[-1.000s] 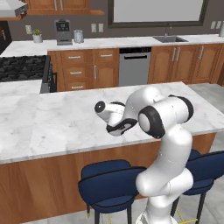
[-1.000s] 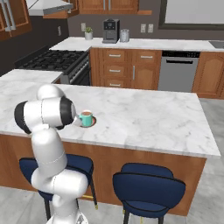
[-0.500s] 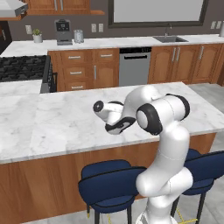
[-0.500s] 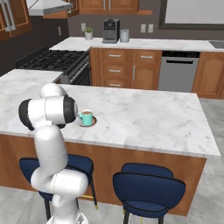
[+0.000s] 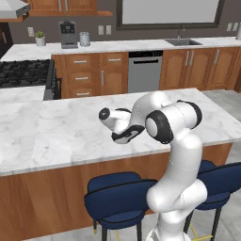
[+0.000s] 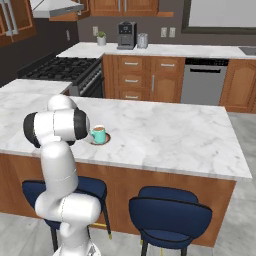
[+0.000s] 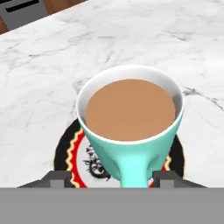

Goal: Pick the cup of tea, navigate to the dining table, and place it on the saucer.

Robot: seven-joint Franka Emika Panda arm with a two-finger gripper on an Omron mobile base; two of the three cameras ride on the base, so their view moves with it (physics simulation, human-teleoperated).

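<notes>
Worktop (image 6: 170,135): long white marble top with grey veining on a brown wood panel base; carries the task's things. The right base view shows its near edge and the cup standing on it; in the left base view the arm's elbow and wrist cover that spot.

Stools: blue cushioned stool (image 6: 170,212) below the worktop's near edge, another (image 5: 120,200) beside the robot's body in the left base view.

Wall counter (image 5: 141,45): behind the worktop, with drawers, a dishwasher (image 5: 145,70), a coffee machine (image 6: 126,35), a small potted plant (image 6: 101,37) and a stove (image 6: 62,70) to the left.

Saucer (image 7: 72,155): round, dark rim, red and yellow zigzag band, pale centre with a dark figure. It lies flat on the marble, largely covered by the cup. The right base view shows it as a dark disc under the cup.

Cup of tea (image 7: 131,111): small teal mug, pale rim, brown liquid nearly to the brim. It stands upright on the saucer, handle pointing toward the camera in the hand view.

Tool (image 7: 131,181): two dark fingertips (image 7: 59,179) rise either side of the handle, set apart with the handle between them. The pads do not touch the handle.
</notes>
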